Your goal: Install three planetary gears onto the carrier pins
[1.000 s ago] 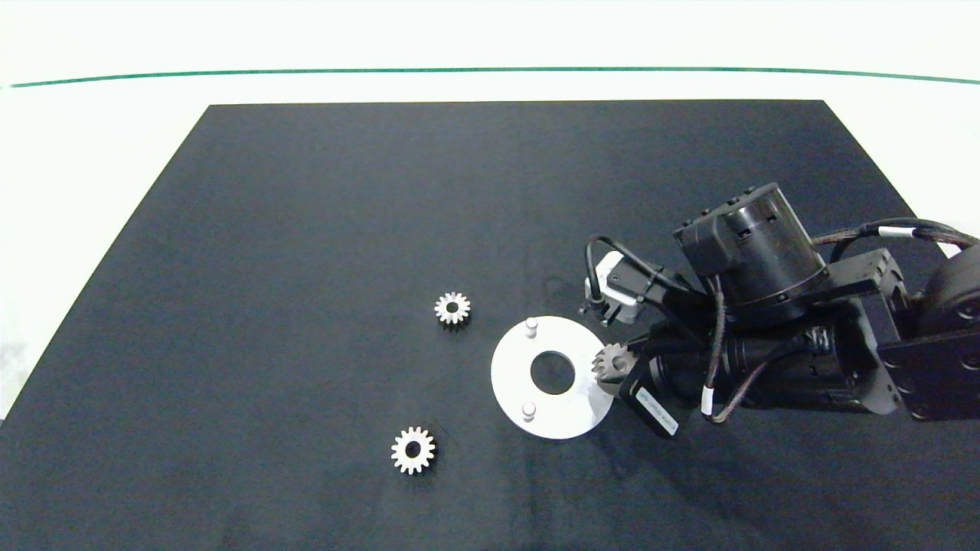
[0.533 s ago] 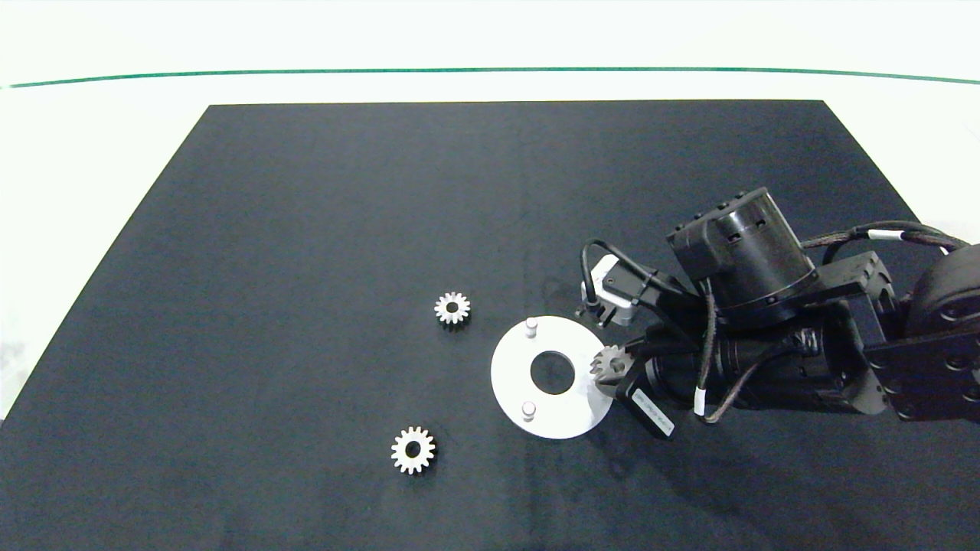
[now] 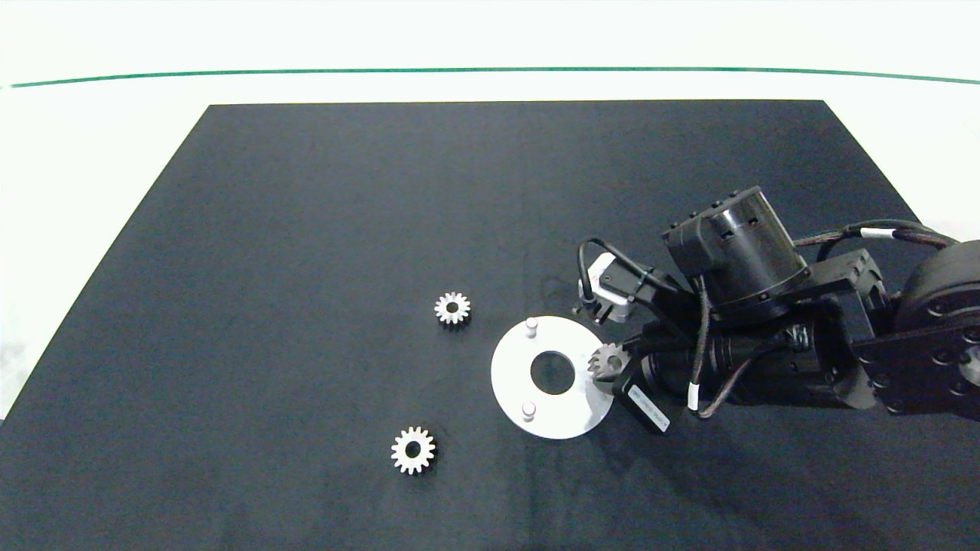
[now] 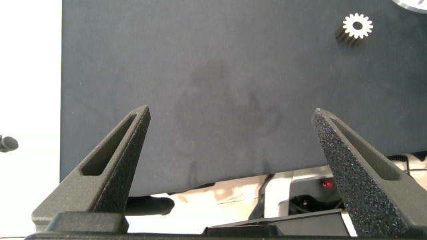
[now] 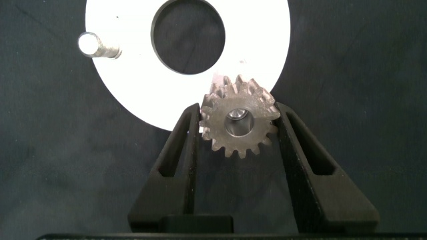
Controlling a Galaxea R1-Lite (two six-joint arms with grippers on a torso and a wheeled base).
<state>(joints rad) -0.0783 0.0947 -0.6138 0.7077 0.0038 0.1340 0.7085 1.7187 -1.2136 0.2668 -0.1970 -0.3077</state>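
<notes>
gear point(image 5: 238, 124) pinched by right gripper point(image 5: 238, 133) over white disc point(image 5: 127, 87) pin

No text, number or brand can be read anywhere. The right arm point(image 3: 766, 337) carries a small white label point(image 3: 648, 401) with dark print near the gripper, and white bands on its cables point(image 3: 869, 233), but the print on these is too small to make out.
</notes>
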